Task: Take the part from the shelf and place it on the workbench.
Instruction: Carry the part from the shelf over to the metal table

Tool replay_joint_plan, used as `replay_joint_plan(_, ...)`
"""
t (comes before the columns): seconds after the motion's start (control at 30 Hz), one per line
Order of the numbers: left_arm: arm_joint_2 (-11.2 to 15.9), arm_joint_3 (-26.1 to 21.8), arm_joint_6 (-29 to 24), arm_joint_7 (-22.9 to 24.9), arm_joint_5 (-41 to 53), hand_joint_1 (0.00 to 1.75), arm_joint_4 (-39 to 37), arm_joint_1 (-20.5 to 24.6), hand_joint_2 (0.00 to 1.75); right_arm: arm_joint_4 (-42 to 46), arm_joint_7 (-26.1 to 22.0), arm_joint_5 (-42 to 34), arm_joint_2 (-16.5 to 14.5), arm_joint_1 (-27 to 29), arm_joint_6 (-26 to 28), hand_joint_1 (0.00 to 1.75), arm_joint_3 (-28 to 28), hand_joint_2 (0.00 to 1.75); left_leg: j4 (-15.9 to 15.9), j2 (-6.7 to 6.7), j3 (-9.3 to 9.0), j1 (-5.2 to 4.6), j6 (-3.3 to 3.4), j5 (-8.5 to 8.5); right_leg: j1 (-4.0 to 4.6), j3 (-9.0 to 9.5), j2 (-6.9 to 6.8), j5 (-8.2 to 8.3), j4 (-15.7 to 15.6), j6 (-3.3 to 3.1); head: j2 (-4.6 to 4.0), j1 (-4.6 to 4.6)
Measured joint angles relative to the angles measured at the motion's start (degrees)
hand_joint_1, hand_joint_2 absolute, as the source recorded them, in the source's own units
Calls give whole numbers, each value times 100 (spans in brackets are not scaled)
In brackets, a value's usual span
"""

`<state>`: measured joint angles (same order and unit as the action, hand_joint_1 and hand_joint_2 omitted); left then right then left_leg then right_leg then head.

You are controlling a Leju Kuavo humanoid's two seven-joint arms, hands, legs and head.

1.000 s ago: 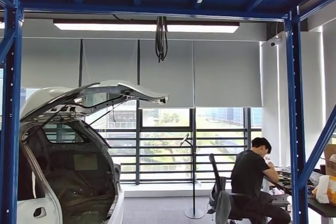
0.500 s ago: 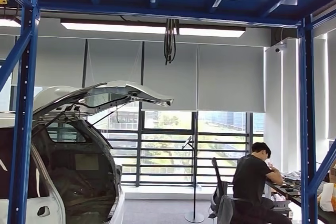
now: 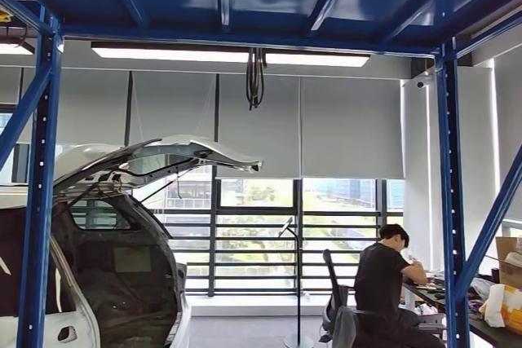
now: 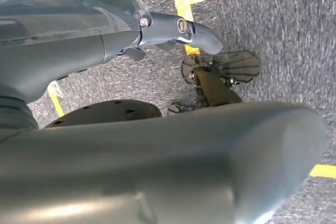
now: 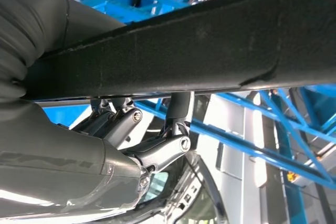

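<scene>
Right wrist view: we see our right hand (image 5: pixel 130 135) gripping the long black felt-covered part (image 5: pixel 190 51) against its fingers, blue shelf beams beyond. We judge pickup done, placing left. Our left hand (image 4: pixel 174 27) hangs empty, fingers apart, over grey carpet (image 4: pixel 285 19).

A car (image 3: pixel 92 266) with its tailgate (image 3: pixel 160 156) raised stands at the left, behind a rack post (image 3: pixel 38 193). At the right a person (image 3: pixel 382 283) sits on a chair (image 3: pixel 335 299) at a desk (image 3: pixel 486 323), beside another post (image 3: pixel 453 201). A floor lamp (image 3: pixel 298 283) stands between car and person, before the windows (image 3: pixel 258 234)
</scene>
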<state>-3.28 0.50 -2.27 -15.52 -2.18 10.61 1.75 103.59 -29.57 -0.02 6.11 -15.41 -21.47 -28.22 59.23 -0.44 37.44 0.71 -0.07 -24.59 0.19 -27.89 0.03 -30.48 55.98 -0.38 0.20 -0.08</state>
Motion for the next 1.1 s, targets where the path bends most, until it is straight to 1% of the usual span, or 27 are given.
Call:
replay_joint_plan(0.03, 0, -1, 0, 0, 9, 0, -2, -4, 175, 1, -5, -6, -1, -2, -12, 175, 1, 175, 139, -4, 52, 1, -21, -184, -15, -50, -17, 69, -28, -37, 0, 1)
replay_joint_plan(0.07, 1, -3, 0, 0, 20, 0, -3, -2, 175, 1, -12, -12, -1, -2, -21, 175, 1, 175, 389, -4, 126, 8, -35, -457, -26, -110, -35, 129, -41, -63, 0, 2)
replay_joint_plan(0.1, 1, -3, 0, 1, 31, 0, -3, -2, 175, 1, -17, -16, -2, 2, -30, 175, 1, 175, 727, -4, 208, 11, -52, -746, -24, -184, -43, 182, -39, -82, 0, 2)
replay_joint_plan(0.13, 2, -3, 0, 0, 39, 0, -3, -1, 175, -1, -24, -19, -2, 7, -37, 175, 1, 175, 1084, -3, 275, 16, -67, -960, -22, -261, -54, 231, -26, -85, 0, 2)
replay_joint_plan(0.17, 2, -4, 1, 0, 44, 0, -2, -1, 175, -2, -27, -19, -2, 11, -43, 175, 1, 175, 1346, -3, 291, 19, -81, -1054, -21, -340, -64, 277, -8, -82, 0, 2)
replay_joint_plan(0.2, 2, -4, 1, 0, 47, 0, -2, 0, 175, -2, -32, -20, -2, 16, -47, 175, 1, 175, 1451, -2, 235, 23, -92, -1029, -21, -422, -72, 317, 17, -74, 0, 2)
replay_joint_plan(0.23, 2, -4, 2, 3, 52, 0, -2, 0, 175, -3, -38, -21, -2, 20, -49, 175, 2, 175, 1342, -1, 79, 28, -98, -905, -23, -502, -75, 351, 50, -60, 0, 2)
replay_joint_plan(0.27, 3, -4, 2, 12, 64, 0, -1, 1, 175, -2, -45, -25, -2, 23, -52, 175, 6, 175, 1040, 0, -169, 34, -100, -757, -26, -574, -77, 377, 90, -43, 0, 2)
replay_joint_plan(0.33, 6, -4, 2, 55, 95, 0, -1, 11, 175, -1, -59, -42, -2, 26, -64, 175, 21, 175, 269, 0, -700, 32, -74, -643, -14, -701, -77, 417, 187, 5, 0, 2)
replay_joint_plan(0.37, 8, -4, 2, 89, 114, 0, -2, 12, 175, 1, -66, -56, -2, 27, -76, 175, 30, 175, 10, -2, -854, 25, -52, -662, -7, -744, -77, 442, 223, 34, 0, 2)
replay_joint_plan(0.4, 9, -4, 2, 128, 132, 0, -2, 11, 175, 3, -78, -72, -2, 28, -92, 175, 37, 175, -114, -5, -912, 14, -27, -702, -3, -777, -77, 474, 244, 67, 0, 2)
replay_joint_plan(0.47, 19, -4, 2, 246, 159, 0, -3, -6, 175, 6, -114, -99, -1, 38, -131, 175, 57, 175, -146, 2, -874, 8, 50, -670, -14, -810, -70, 523, 256, 141, 0, 2)
replay_joint_plan(0.5, 29, -4, 3, 328, 166, 0, -4, -12, 175, 7, -139, -99, 1, 42, -149, 175, 74, 175, -149, 12, -837, 10, 110, -629, -23, -841, -63, 458, 301, 176, 0, 2)
replay_joint_plan(0.53, 41, -4, 4, 416, 170, 0, -5, -20, 175, 7, -163, -85, 6, 44, -164, 175, 93, 175, -156, 23, -792, 14, 170, -577, -30, -889, -55, 300, 427, 207, 0, 2)
replay_joint_plan(0.57, 52, -4, 5, 495, 174, 0, -6, -28, 175, 4, -189, -59, 16, 43, -175, 175, 110, 175, -162, 34, -736, 17, 217, -528, -39, -964, -49, 58, 660, 231, 0, 2)
replay_joint_plan(0.63, 83, -4, 1, 656, 174, 0, -6, -49, 175, -6, -237, 3, 45, 41, -190, 175, 127, 175, -161, 30, -608, 1, 252, -437, -45, -1153, -45, -425, 1374, 263, 0, 2)
replay_joint_plan(0.67, 104, -5, -9, 744, 166, 0, -7, -64, 175, -16, -261, 23, 61, 43, -195, 175, 131, 175, -160, 20, -545, -8, 253, -395, -46, -1211, -43, -520, 1689, 269, 0, 2)
replay_joint_plan(0.7, 132, -8, -28, 852, 151, 0, -7, -80, 175, -27, -281, 33, 75, 43, -199, 175, 136, 175, -159, 5, -484, -20, 251, -347, -45, -1197, -39, -486, 1853, 264, 0, 2)
replay_joint_plan(0.73, 163, -14, -50, 962, 130, 0, -8, -94, 175, -38, -296, 35, 86, 41, -206, 175, 143, 175, -159, -18, -429, -31, 247, -302, -41, -1084, -26, -357, 1802, 244, 0, 2)
replay_joint_plan(0.77, 196, -22, -75, 1063, 111, 0, -8, -103, 175, -46, -309, 33, 97, 33, -213, 175, 153, 175, -158, -47, -382, -44, 243, -258, -34, -868, 13, -192, 1533, 204, 0, 2)
replay_joint_plan(0.8, 222, -33, -97, 1147, 88, 0, -8, -108, 175, -50, -319, 28, 108, 15, -220, 175, 166, 175, -158, -79, -345, -48, 238, -217, -20, -575, 111, -65, 1109, 142, 0, 3)
replay_joint_plan(0.87, 272, -56, -120, 1235, 57, 0, -8, -105, 175, -52, -338, 14, 126, -29, -235, 175, 194, 175, -158, -164, -288, -55, 206, -138, 4, -61, 305, -11, 292, 26, 0, 3)
replay_joint_plan(0.9, 291, -69, -127, 1259, 48, 0, -8, -104, 175, -54, -345, 9, 134, -50, -240, 175, 207, 175, -160, -209, -262, -44, 178, -99, 20, 71, 353, -40, 64, -6, 0, 3)
replay_joint_plan(0.97, 337, -97, -159, 1307, 43, 0, -9, -119, 175, -58, -351, 3, 145, -74, -249, 175, 223, 175, -168, -311, -213, -33, 107, -29, 25, 118, 270, -48, -84, -19, 0, 2)
replay_joint_plan(1.0, 359, -109, -176, 1336, 41, 0, -10, -132, 175, -61, -352, 2, 148, -84, -253, 175, 225, 175, -150, -317, -181, -37, 76, -45, 12, 113, 204, -18, -123, -35, 0, 3)
replay_joint_plan(1.03, 379, -118, -191, 1361, 37, 0, -11, -145, 175, -63, -353, -1, 150, -91, -256, 175, 225, 175, -56, -281, -122, -44, 50, -135, -6, 102, 140, 16, -159, -56, 0, 4)
replay_joint_plan(1.1, 418, -133, -200, 1385, 27, 0, -12, -156, 175, -75, -357, -1, 154, -95, -257, 175, 230, 175, 459, -143, 98, -36, -2, -525, -25, 58, 9, 70, -182, -89, 0, 6)
